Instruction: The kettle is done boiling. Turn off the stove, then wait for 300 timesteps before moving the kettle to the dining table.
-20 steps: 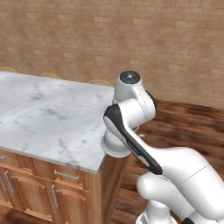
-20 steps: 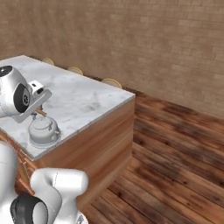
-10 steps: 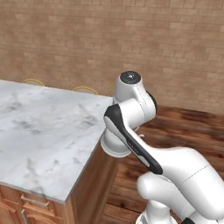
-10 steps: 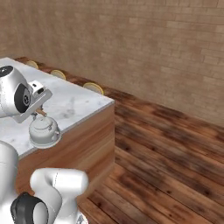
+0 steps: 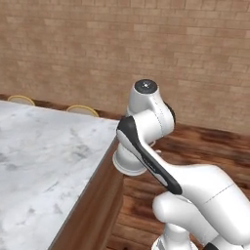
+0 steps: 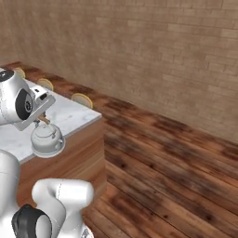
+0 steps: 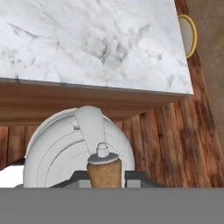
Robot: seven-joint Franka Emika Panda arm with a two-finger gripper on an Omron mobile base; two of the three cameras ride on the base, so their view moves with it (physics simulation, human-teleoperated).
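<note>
Kettle [image 7: 76, 151] hangs upright off its brown handle bar [image 7: 104, 171], spout [image 7: 91, 124] aimed twd the dining table [image 7: 87, 39] edge, body over wood floor [image 7: 175, 140] just short of the marble top, w/ my gripper [image 7: 104, 179] pinched tight on that bar, its length running across btwn the fingers.

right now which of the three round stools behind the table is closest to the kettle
The stool at the dining table's end corner, rightmost in the right base view. The other two sit further along the far edge, away from the kettle.
</note>
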